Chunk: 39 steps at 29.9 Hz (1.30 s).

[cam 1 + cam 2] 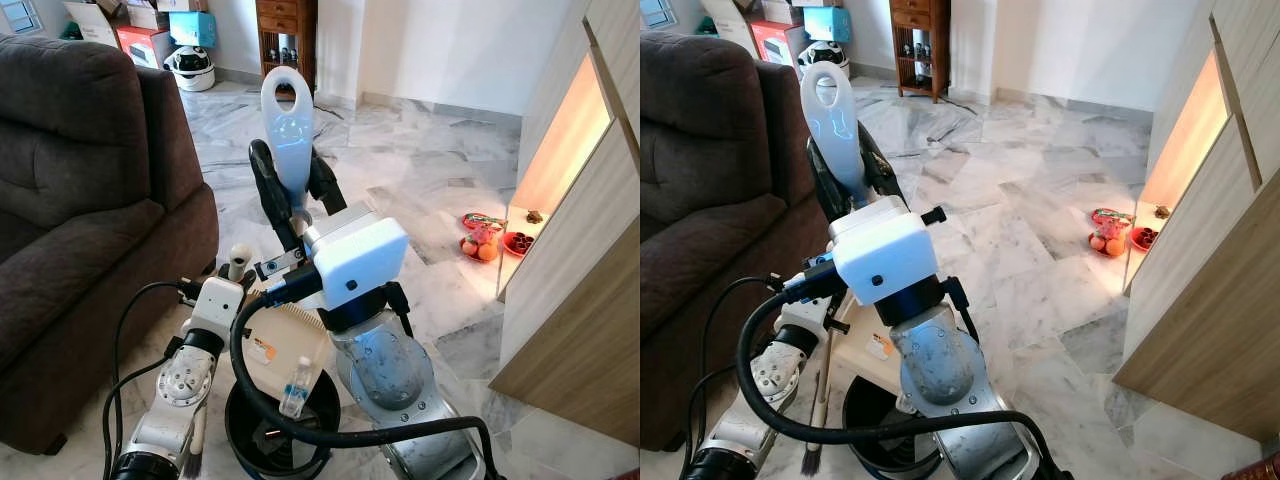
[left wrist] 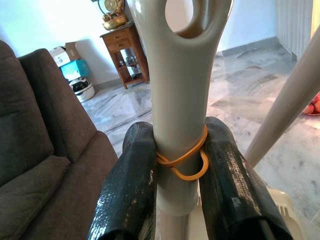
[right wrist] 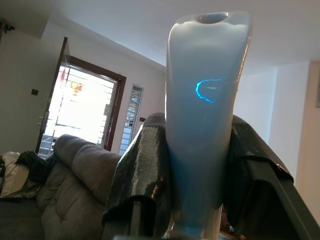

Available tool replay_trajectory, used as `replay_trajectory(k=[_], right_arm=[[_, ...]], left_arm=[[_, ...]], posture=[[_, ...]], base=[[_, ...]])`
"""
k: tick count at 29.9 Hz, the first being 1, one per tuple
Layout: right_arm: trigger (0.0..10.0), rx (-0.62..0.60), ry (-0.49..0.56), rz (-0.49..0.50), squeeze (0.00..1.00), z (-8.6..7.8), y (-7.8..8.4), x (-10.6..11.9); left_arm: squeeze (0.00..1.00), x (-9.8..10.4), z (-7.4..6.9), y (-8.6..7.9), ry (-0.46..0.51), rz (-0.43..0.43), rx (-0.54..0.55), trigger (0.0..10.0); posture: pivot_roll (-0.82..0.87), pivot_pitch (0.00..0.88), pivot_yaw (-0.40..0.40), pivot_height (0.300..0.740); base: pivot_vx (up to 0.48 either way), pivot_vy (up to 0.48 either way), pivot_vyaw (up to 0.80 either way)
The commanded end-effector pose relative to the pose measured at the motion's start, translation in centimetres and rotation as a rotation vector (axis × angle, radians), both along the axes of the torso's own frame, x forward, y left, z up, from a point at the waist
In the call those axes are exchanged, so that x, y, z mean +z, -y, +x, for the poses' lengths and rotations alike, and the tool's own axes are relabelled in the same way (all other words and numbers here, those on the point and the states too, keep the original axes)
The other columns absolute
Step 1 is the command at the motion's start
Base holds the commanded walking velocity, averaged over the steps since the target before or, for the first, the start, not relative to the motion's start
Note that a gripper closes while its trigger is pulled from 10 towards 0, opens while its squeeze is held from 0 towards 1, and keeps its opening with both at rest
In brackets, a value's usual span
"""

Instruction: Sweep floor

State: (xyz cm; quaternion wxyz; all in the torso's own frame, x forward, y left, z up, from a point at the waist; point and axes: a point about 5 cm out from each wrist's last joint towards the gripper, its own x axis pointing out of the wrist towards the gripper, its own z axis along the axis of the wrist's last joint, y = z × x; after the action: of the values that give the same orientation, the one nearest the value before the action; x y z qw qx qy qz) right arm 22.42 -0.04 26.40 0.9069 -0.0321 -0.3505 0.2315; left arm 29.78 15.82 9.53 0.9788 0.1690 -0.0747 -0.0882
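The right tool [image 1: 295, 185] is raised in front of the robot's chest, its two black fingers closed on a pale blue plastic handle with a hanging hole [image 1: 288, 110]. The grip sits well below that hole, on the handle's lower part. The left tool [image 2: 180, 135] is lower and nearer the dark brown fabric sofa [image 1: 70, 180]. It is clamped on a grey-beige handle with a hole and an orange rubber band [image 2: 182, 75], and the band lies right at the fingertips.

Down by the robot's feet, a cream plastic dustpan [image 1: 285, 345] hangs over a round black bin [image 1: 245, 435] with a small clear bottle [image 1: 296, 385] lying against it. A dark broom brush [image 1: 812, 455] touches the marble floor [image 1: 1040, 250] between the bin and the sofa. Which handle runs down to which piece, I cannot tell.

I judge the sweeping is done and the dustpan is being emptied, as it hangs over the bin. The chief risk is the two shafts fouling each other as the arms part, because they stand just beside one another. Either handle could swing or slip. A tilt of the dustpan could drop the bottle beside the bin. The thick black cable [image 1: 240, 370] looping across the arms might snag, and the red plates of fruit [image 1: 485, 240] on the floor by the wooden cabinet would lie in any further wide stroke's path.
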Motion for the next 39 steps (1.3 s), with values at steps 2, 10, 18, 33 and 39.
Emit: replay_trajectory(k=[2, 10, 18, 33, 39], right_arm=[[10.0, 0.020, 0.119, 0.052, 0.00, -1.3, 0.2, 2.0], [10.0, -0.112, 0.091, 0.070, 0.00, 0.1, 1.3, 2.0], [10.0, -0.316, 0.084, 0.120, 0.00, 3.0, 4.5, 2.8], [10.0, -0.769, -0.187, 0.051, 0.00, 9.2, 15.5, -4.3], [10.0, -0.804, -0.357, 0.043, 0.00, 9.8, 17.2, -9.1]], left_arm=[[0.00, 0.9, 0.1, 0.2, 0.049, 0.038, -0.031, 10.0], [0.00, 0.9, 0.2, 0.2, 0.049, 0.040, -0.032, 10.0], [0.00, 0.8, 0.2, 0.4, 0.047, 0.036, -0.040, 10.0], [0.00, 0.4, -0.4, 0.3, 0.034, 0.020, -0.040, 10.0], [0.00, 0.1, -0.8, -0.1, 0.023, 0.006, -0.025, 10.0]], posture=[[0.09, 0.000, 0.021, 0.740], [0.09, 0.000, 0.019, 0.740], [0.08, 0.000, 0.021, 0.740], [0.08, 0.000, 0.014, 0.740], [0.09, 0.000, 0.013, 0.740]], base=[[0.000, 0.000, 0.00], [0.000, 0.000, 0.00], [0.000, 0.000, 0.00], [0.000, 0.000, 0.00], [0.000, 0.000, 0.00]])
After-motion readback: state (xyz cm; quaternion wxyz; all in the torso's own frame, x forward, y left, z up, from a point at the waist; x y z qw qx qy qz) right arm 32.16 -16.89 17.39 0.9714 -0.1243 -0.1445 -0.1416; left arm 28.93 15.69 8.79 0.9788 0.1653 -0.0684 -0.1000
